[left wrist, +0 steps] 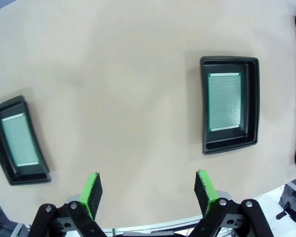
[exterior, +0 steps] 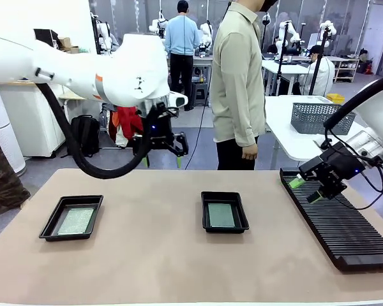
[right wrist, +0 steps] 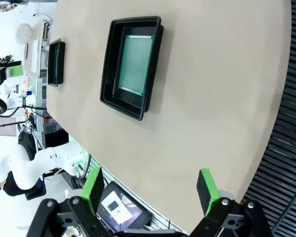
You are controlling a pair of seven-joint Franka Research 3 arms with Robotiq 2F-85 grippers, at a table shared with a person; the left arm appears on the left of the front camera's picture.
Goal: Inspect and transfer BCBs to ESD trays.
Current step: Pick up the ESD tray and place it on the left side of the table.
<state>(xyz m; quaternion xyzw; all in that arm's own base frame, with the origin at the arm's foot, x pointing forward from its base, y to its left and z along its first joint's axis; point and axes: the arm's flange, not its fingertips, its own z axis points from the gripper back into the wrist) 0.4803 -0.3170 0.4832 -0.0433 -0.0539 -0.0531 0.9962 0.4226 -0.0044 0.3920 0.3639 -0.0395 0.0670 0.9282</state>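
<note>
Left gripper (left wrist: pixel 148 190): we see its fingers spread apart, nothing between them, high above the table (exterior: pixel 153 255).
Right gripper (right wrist: pixel 150 190): fingers apart, empty, over the slotted rack (exterior: pixel 345 226).
Trays: the middle tray (left wrist: pixel 230 103) and the left tray (left wrist: pixel 18 140) lie ahead of our left fingers.
BCBs: one board (left wrist: pixel 225 101) in the middle tray, another board (left wrist: pixel 19 140) in the left tray.

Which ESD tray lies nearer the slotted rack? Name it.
The middle ESD tray, holding a BCB, lies nearer the slotted rack. The other ESD tray sits far off at the table's left end.
</note>
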